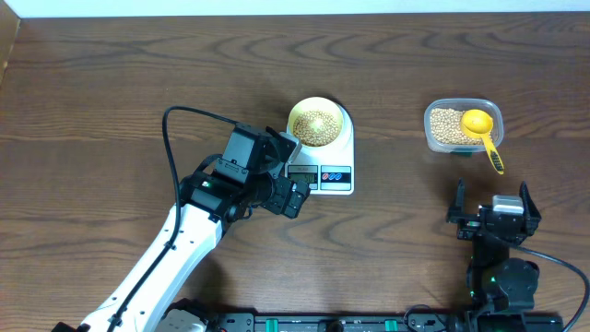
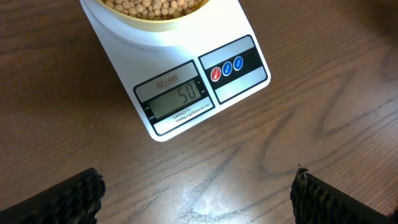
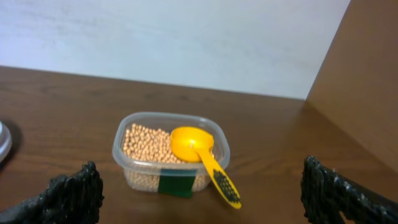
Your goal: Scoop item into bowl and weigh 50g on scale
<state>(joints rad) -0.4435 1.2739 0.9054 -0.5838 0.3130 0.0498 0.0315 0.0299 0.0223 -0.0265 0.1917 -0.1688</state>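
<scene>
The pale yellow bowl [image 1: 316, 123], holding tan beans [image 1: 317, 125], sits on the white scale [image 1: 337, 175]. In the left wrist view the scale [image 2: 186, 68] shows 50 on its display, and the bowl's rim [image 2: 155, 12] with beans [image 2: 149, 4] is at the top edge. My left gripper [image 1: 289, 177] hovers just in front of the scale, open and empty, its fingers [image 2: 68, 199] wide apart over bare wood. My right gripper [image 1: 493, 201] is open and empty near the front edge, short of the bean tub.
A clear plastic tub [image 1: 464, 125] of beans [image 3: 146, 143] stands at the right with a yellow scoop [image 3: 199, 149] resting in it, handle over the near rim. A pale wall runs along the table's far edge [image 3: 186, 93].
</scene>
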